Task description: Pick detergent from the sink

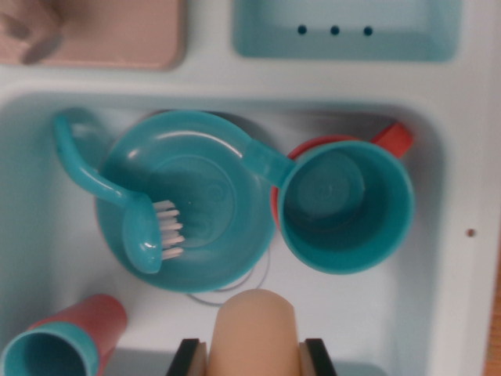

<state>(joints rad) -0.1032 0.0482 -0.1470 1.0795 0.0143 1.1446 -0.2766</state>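
Looking down from the wrist, we see a pale blue-white sink (pixel 39 258) filling most of the picture.

At the wrist view's lower left, a teal cup with a red-pink base (pixel 63 345) lies on its side on the sink floor, its open mouth toward the bottom left corner; we cannot see anything inside it.

Just above it, a teal dish brush (pixel 117 196) curves from the sink's upper left down into a teal bowl (pixel 211 164). Its head and white bristles rest inside the bowl, against the left inner wall. Apart from the brush head, the bowl looks empty.

At bottom centre, the gripper (pixel 256 362) holds a beige rounded object, which we take to be the detergent bottle (pixel 257 333). Its top rises between the two dark fingers (pixel 186 360), which sit close against either side of it. The bottle is just below the bowl's near rim, over the sink floor.

To the right, a teal cup (pixel 344 207) stands upright and empty, touching the bowl. A red cup or handle (pixel 391 137) shows behind it.

Above the sink, a tan board (pixel 117 31) lies on the counter at left, and a light teal tray with three small holes (pixel 344 31) sits at right.
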